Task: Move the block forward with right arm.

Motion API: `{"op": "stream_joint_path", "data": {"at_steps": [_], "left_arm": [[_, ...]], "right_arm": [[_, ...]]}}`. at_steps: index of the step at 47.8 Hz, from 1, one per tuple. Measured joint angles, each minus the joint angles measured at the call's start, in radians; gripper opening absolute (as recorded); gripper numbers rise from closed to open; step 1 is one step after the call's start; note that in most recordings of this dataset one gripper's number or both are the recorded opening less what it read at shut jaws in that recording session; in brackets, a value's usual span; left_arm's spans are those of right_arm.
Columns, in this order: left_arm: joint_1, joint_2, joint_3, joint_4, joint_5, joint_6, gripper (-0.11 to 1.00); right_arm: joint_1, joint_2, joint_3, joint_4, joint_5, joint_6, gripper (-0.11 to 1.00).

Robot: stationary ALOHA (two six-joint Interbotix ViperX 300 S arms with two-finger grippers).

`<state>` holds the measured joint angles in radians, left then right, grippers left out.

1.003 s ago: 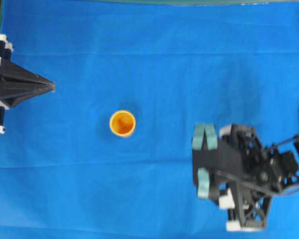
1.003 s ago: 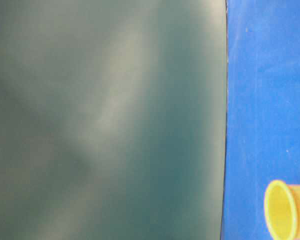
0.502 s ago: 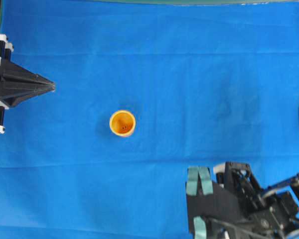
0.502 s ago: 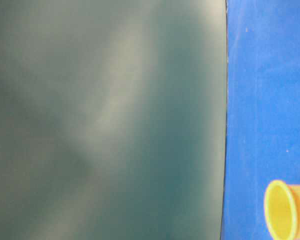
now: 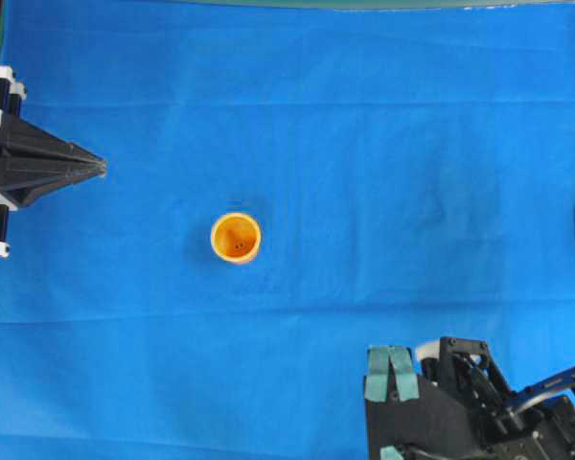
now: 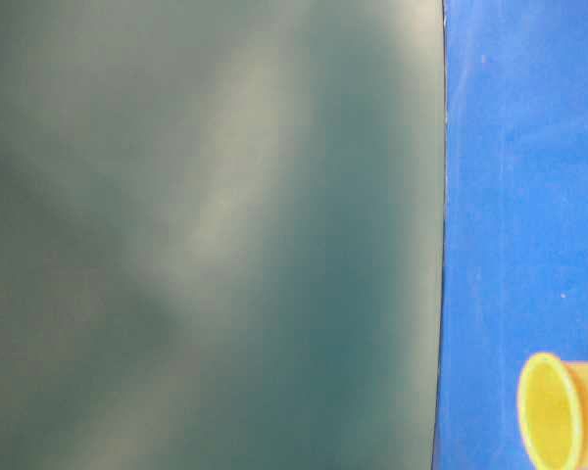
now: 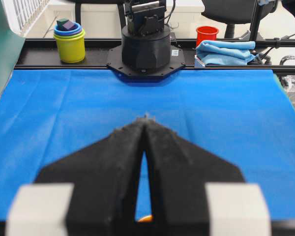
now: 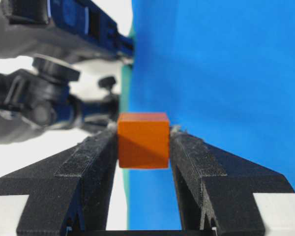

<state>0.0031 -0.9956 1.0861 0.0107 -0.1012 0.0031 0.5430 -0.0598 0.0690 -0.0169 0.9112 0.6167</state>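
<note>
Overhead I'm only seeing part of the right gripper [image 5: 391, 402], the bottom edge is chopping off the rest, and the block isn't showing there. Table-level, a blurry green wall [image 6: 206, 235] is eating most of the frame and the cup [image 6: 559, 411] is getting cropped

You have the block [image 8: 143, 140], a small orange cube with darker lower faces, clamped squarely between the two black fingers [image 8: 91, 167] of the right arm's gripper [image 8: 143, 142]. It sits upright, one flat face toward the wrist camera. Overhead, the right arm [image 5: 460, 402] sits at the bottom right edge.
</note>
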Motion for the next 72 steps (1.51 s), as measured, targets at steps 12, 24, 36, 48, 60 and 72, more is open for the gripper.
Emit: {"op": "stream_joint_path", "data": {"at_steps": [12, 24, 36, 48, 60, 72], "left_arm": [[0.0, 0.0, 0.0, 0.0, 0.0, -0.002, 0.0], [0.0, 0.0, 0.0, 0.002, 0.002, -0.002, 0.0], [0.0, 0.0, 0.0, 0.0, 0.0, 0.0, 0.0], [-0.006, 0.0, 0.0, 0.0, 0.0, -0.002, 0.0], [-0.009, 0.0, 0.0, 0.0, 0.0, 0.0, 0.0], [-0.009, 0.0, 0.002, 0.0, 0.002, 0.0, 0.0]], "right_arm": [[0.0, 0.0, -0.008, 0.002, 0.0, 0.0, 0.41], [0.0, 0.0, -0.02, 0.002, 0.0, 0.003, 0.41], [0.005, 0.0, -0.025, 0.002, 0.0, 0.005, 0.41], [0.005, 0.0, -0.029, 0.002, 0.0, 0.005, 0.41], [0.005, 0.0, -0.029, 0.0, 0.0, 0.005, 0.41], [0.005, 0.0, -0.029, 0.002, 0.0, 0.005, 0.41]]}}
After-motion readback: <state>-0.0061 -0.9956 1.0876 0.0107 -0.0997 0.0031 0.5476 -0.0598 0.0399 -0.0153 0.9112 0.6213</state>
